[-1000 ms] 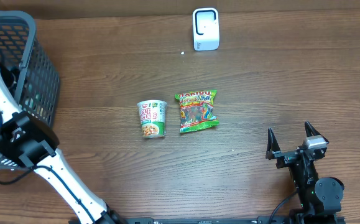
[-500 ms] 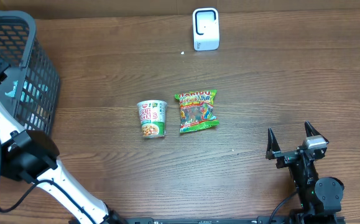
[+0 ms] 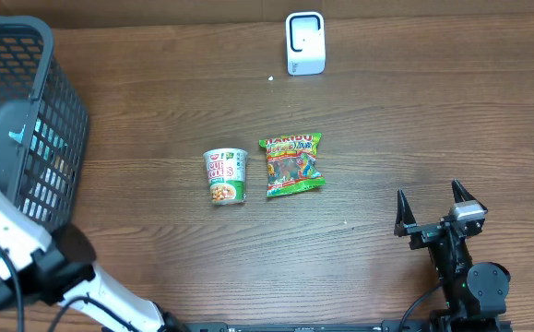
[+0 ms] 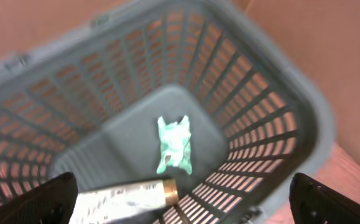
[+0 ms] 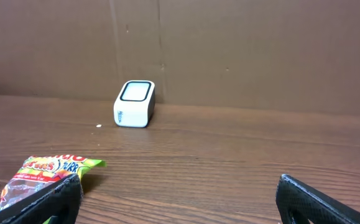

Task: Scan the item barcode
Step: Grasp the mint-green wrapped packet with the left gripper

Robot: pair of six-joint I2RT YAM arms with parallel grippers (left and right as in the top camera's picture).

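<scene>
My left gripper [image 4: 186, 202] hangs open over the dark mesh basket [image 4: 316, 124]. A white tube with a gold cap [image 4: 124, 198] shows blurred between and below its fingers, touching neither. A teal packet [image 4: 175, 144] lies on the basket floor. On the table lie a green cup of noodles [image 3: 225, 175] and a candy bag [image 3: 292, 163], side by side. The white barcode scanner [image 3: 304, 42] stands at the back; it also shows in the right wrist view, scanner [image 5: 133, 103]. My right gripper [image 3: 435, 205] rests open near the front right, holding nothing.
The basket [image 3: 59, 111] fills the left end of the table, and my left arm [image 3: 27, 249] rises beside it. A brown cardboard wall [image 5: 229, 50] runs behind the scanner. The candy bag [image 5: 43, 174] lies just left of my right fingers.
My left gripper has gone from shut to open, and the white tube is free of it over the basket. The left arm's elbow slid toward the front edge. The right arm stayed still.
</scene>
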